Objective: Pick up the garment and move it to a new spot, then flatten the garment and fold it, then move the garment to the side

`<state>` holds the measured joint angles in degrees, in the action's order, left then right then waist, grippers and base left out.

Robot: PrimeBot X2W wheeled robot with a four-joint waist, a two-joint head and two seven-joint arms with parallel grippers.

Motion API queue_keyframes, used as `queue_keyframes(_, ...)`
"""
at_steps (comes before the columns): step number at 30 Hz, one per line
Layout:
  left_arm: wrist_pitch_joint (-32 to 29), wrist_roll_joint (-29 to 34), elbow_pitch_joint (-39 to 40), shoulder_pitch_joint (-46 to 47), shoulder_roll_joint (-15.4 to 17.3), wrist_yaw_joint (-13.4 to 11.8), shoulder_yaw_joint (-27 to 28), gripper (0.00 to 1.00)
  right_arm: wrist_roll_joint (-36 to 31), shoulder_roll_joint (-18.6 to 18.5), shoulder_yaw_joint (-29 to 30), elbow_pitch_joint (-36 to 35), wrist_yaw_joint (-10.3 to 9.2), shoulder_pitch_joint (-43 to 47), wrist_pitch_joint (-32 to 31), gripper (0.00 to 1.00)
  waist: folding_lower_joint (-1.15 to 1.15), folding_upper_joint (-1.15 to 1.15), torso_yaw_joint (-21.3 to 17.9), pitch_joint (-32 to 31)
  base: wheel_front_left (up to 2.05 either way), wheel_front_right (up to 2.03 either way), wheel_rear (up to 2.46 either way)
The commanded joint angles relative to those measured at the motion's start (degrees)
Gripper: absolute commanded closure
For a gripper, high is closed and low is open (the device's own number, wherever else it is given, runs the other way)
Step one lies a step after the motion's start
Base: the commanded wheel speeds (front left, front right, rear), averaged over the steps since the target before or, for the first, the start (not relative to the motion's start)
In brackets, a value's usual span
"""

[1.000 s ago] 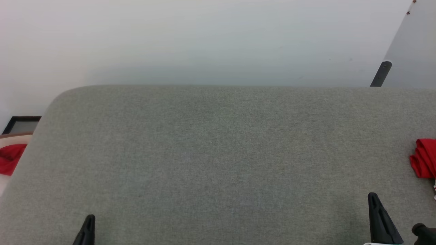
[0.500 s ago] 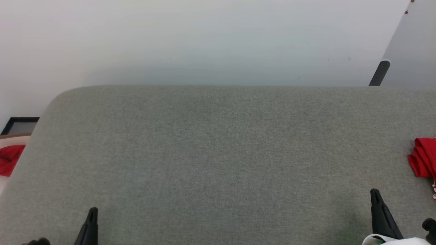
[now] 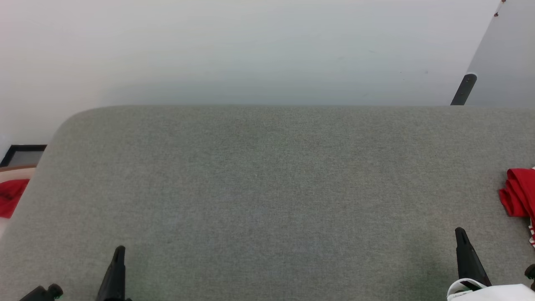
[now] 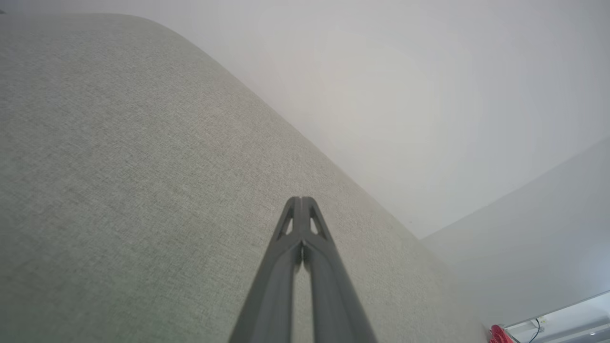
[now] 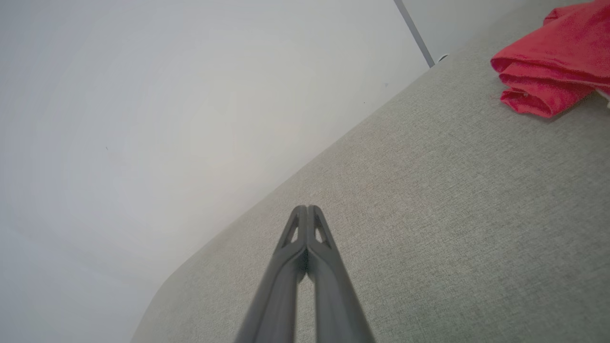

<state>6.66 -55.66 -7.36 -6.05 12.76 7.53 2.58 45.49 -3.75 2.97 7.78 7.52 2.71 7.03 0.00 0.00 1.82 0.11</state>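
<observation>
Both claws are pinched tight, nothing held. L claw (image 3: 120, 249) sits at lower left of head view, fingers pressed together, tip over the grey fabric-covered worktop (image 3: 267, 175); can't tell if it touches. R claw (image 3: 459, 230) at lower right, same state. Bright red jersey garment (image 3: 516, 192) lies bunched at worktop's right edge, beyond R claw & to its right, apart from it; red folds show clearly in R wrist view. Small red cloth scrap (image 3: 10, 195) lies off worktop's left edge. White wall behind, w/ dark post (image 3: 463, 90) at far right.
</observation>
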Motion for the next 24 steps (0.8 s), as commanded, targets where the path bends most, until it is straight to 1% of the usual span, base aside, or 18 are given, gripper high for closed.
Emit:
queue_keyframes(1, -0.26, -1.49, 0.35, 1.29, 0.17, -0.03, 0.52, 1.00, 1.83, -0.49, -0.07, -0.40, -0.02, -1.65, -0.39, 1.00, 0.00, 0.00, -0.02, 0.00, 0.00, 0.00, 0.00)
queue_keyframes(24, -4.47, -13.82, -1.98, 5.19, -3.01, -0.04, 1.41, 1.00, 17.97, -0.66, 0.35, 1.80, -0.03, -4.15, -4.21, 1.00, 0.00, 0.00, -0.49, 0.02, 0.00, 0.00, 0.00)
